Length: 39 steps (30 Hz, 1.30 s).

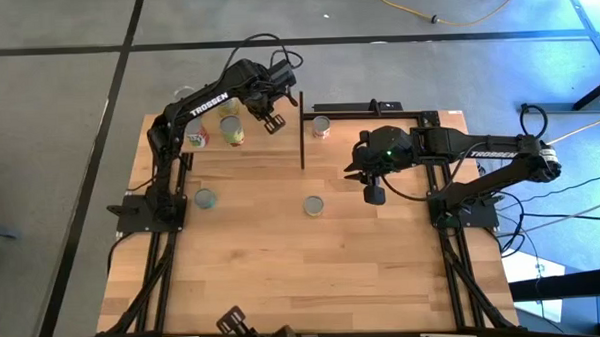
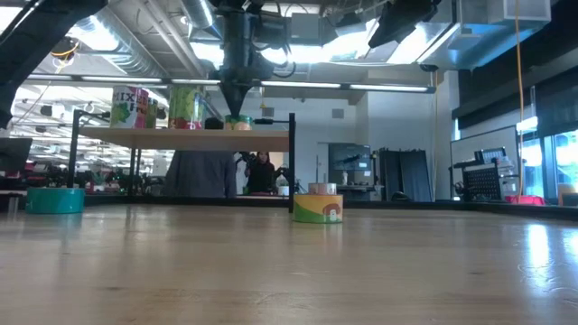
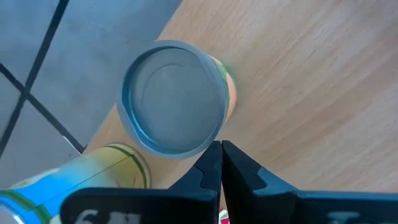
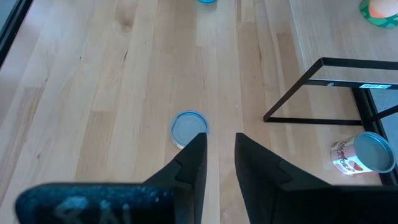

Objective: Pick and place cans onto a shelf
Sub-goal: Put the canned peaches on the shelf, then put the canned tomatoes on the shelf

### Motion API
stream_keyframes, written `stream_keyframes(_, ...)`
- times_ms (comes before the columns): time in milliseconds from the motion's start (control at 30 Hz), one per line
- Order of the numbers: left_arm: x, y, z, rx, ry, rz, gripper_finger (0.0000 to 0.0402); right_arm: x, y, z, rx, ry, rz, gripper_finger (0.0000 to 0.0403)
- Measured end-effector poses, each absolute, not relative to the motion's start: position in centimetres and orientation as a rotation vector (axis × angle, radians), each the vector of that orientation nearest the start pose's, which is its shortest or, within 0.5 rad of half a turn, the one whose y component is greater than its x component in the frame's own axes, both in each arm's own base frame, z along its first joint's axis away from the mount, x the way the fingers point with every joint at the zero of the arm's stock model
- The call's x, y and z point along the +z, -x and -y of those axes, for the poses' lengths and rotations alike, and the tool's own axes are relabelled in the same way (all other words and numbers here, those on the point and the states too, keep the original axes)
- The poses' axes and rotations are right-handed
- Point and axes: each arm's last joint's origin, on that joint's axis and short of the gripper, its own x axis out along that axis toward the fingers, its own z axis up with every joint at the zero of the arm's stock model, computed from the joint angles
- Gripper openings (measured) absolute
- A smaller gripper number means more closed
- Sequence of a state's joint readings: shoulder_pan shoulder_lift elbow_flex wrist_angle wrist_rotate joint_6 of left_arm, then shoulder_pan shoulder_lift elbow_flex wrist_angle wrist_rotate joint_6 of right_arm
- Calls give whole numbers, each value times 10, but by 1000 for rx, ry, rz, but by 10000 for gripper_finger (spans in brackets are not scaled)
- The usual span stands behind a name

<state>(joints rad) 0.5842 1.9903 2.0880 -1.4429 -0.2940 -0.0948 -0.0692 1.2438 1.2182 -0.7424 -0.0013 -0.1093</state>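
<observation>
The shelf (image 1: 253, 129) stands at the table's far left, with a black upright panel (image 1: 301, 128) at its right end. Four tall cans (image 2: 134, 106) (image 2: 185, 106) stand on the shelf. A short can (image 3: 174, 96) with a silvery top stands by its far edge. My left gripper (image 3: 221, 158) (image 2: 237, 110) hangs shut over the shelf, fingertips right at this can's rim. In the high view the gripper (image 1: 272, 120) hides the can. Farther right, my right gripper (image 1: 374, 191) (image 4: 221, 152) waits open above the table, near a can (image 4: 188, 127) on the tabletop. My left gripper's shut fingertips (image 3: 213, 155) point steeply down beside the near rim (image 3: 202, 148) of the short can, which stands upright on the shelf. I cannot tell whether they touch it.
A teal can (image 1: 205, 199) and another can (image 1: 313, 205) stand on the tabletop in front of the shelf. A red-and-white can (image 1: 321, 126) sits just right of the panel, inside a black metal frame (image 4: 323, 62). The table's near half (image 1: 304, 278) is bare wood.
</observation>
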Motion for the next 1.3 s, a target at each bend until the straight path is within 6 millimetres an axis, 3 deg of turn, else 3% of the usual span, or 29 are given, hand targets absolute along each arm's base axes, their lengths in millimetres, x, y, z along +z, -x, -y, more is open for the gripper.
stream_keyframes(133,340,-320,-212,795,262,-1327,0,340,-251,17,-23,77,-770,84)
stream_keyframes(233,354,-321,-198,781,255,-1300,0,340,-251,17,-25,73,-770,84)
stream_keyframes(467,414,-324,-148,726,219,-1122,0,340,-250,21,-150,71,-773,84)
stream_keyframes(667,444,-310,-98,660,254,-980,0,341,-248,33,-371,60,-772,84)
stream_keyframes(1033,473,-284,-35,603,283,-862,0,332,-256,70,-216,-16,-775,84)
stream_keyframes(1300,493,-256,-10,551,253,-779,0,308,-288,110,-235,-81,-804,84)
